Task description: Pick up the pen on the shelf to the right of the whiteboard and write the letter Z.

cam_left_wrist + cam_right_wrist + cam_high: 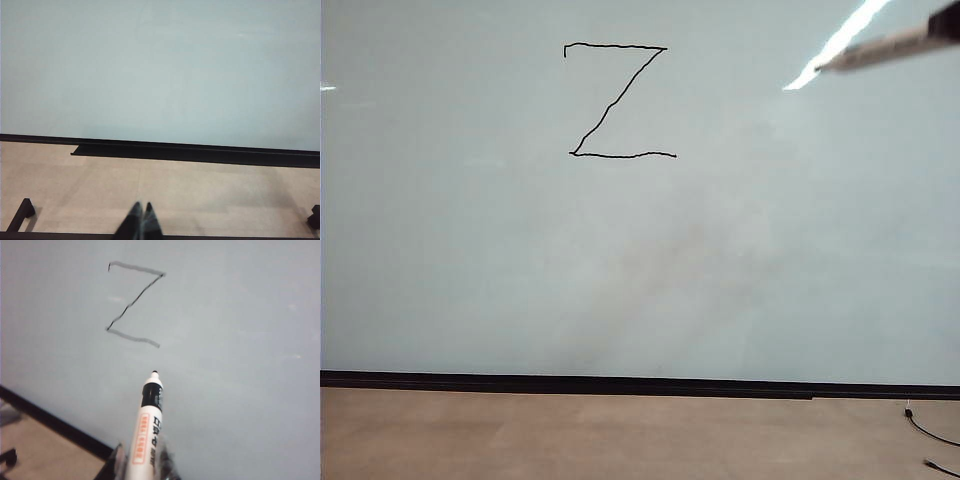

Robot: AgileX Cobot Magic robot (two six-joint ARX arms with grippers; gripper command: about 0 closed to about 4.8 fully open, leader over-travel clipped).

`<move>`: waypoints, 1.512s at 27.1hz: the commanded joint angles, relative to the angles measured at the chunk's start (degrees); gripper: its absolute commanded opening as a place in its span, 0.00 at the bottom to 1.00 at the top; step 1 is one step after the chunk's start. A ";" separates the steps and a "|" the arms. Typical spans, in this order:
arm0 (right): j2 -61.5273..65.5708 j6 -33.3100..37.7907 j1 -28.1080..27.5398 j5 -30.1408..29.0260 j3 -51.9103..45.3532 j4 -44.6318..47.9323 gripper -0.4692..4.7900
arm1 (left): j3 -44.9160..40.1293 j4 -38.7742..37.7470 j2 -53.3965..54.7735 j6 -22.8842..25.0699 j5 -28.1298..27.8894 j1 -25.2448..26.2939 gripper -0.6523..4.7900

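Note:
The whiteboard (640,260) fills most of the exterior view and carries a thin black letter Z (620,100) at its upper middle. My right gripper (145,462) is shut on the pen (147,425), a white barrel with a black collar and a small black tip. The pen's tip points at the board a little away from the letter Z (134,304). In the exterior view the pen (880,47) is a blurred streak at the upper right, well right of the Z, with the right gripper (947,22) at the corner. My left gripper (142,207) is shut, holds nothing and hangs low over the tan floor.
A black strip (620,383) runs along the board's lower edge, with a narrow black ledge (190,152) on it. The tan floor (570,435) lies below. A black cable (932,432) lies at the lower right. Dark frame parts (20,215) stand by the left gripper.

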 commanded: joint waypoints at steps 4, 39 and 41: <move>0.02 1.18 -4.63 -1.90 -0.81 -2.14 0.08 | 0.11 0.31 0.04 0.24 0.02 0.00 0.11; 0.02 10.43 -52.35 -19.30 -0.83 -8.70 0.08 | 0.11 0.31 0.04 0.24 0.02 0.00 0.11; 0.02 10.45 -52.35 -19.32 -0.83 -8.79 0.08 | 0.11 0.31 0.04 0.24 0.02 0.00 0.11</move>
